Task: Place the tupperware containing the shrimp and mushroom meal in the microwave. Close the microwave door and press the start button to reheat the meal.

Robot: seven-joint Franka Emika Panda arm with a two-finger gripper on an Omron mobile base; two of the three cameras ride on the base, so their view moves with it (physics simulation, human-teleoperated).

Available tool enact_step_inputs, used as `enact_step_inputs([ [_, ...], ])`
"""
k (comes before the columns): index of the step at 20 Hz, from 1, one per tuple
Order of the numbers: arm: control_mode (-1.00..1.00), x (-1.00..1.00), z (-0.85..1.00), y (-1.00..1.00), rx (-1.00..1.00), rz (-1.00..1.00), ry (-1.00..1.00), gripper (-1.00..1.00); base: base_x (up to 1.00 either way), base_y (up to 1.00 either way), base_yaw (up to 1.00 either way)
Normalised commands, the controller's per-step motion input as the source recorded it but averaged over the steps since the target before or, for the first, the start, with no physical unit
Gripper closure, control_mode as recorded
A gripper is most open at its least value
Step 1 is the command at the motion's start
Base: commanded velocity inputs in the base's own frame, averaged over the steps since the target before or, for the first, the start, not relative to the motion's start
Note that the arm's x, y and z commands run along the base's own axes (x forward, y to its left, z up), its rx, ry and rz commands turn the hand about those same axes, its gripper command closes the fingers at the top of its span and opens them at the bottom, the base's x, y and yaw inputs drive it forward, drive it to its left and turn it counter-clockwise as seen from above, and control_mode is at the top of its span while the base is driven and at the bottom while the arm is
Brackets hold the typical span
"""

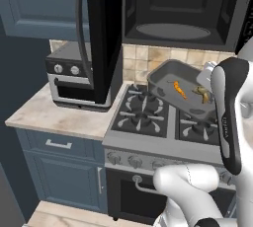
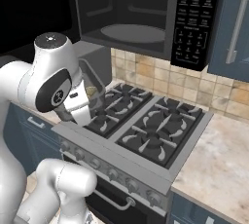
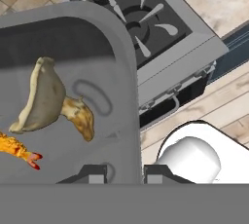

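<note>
Overhead, the wide black built-in microwave (image 1: 178,11) hangs with its dark cavity exposed and a round glass turntable (image 2: 132,33) lying flat on the cavity floor. Its tall black microwave door (image 1: 101,33), carrying a long curved bar handle, is swung fully out to the left in the left base view. A black panel of small white-lettered buttons (image 2: 193,16) sits at the right of the cavity in the right base view.

Below the microwave sits a silver gas stove (image 2: 146,125) with dark cast grates and a row of knobs along its front edge. A beige stone table (image 1: 59,115) flanks it on the left and carries a small grey countertop oven with knobs (image 1: 69,75), partly behind the open door. Blue cabinet fronts (image 1: 59,164) fill the space under the table.

The shallow see-through greyish rectangular tupperware (image 1: 178,88) is lifted off the stove and tilted, hanging in the air above the burners, lower than the microwave cavity and in front of the tiled wall. Inside it lie the curved orange shrimp (image 1: 179,90) and a tan-brown mushroom (image 3: 46,96), near each other on the tub's floor.

The two-finger tool (image 3: 125,174) is closed narrowly on the tupperware's rim, one dark fingertip inside the wall and one outside it, as the hand view shows.
</note>
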Motion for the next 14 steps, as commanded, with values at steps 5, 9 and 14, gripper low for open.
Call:
enact_step_inputs([
  [5, -1.00, 0.00, 0.00, 0.00, 0.00, 0.00, 0.00, 1.00, 0.00, 0.00, 0.00],
  [9, -1.00, 0.00, 0.00, 0.00, 0.00, 0.00, -0.04, 1.00, 0.00, 0.00, 0.00],
  [14, -1.00, -0.05, 0.03, 0.00, 0.00, 0.00, -0.17, 1.00, 0.00, 0.00, 0.00],
])
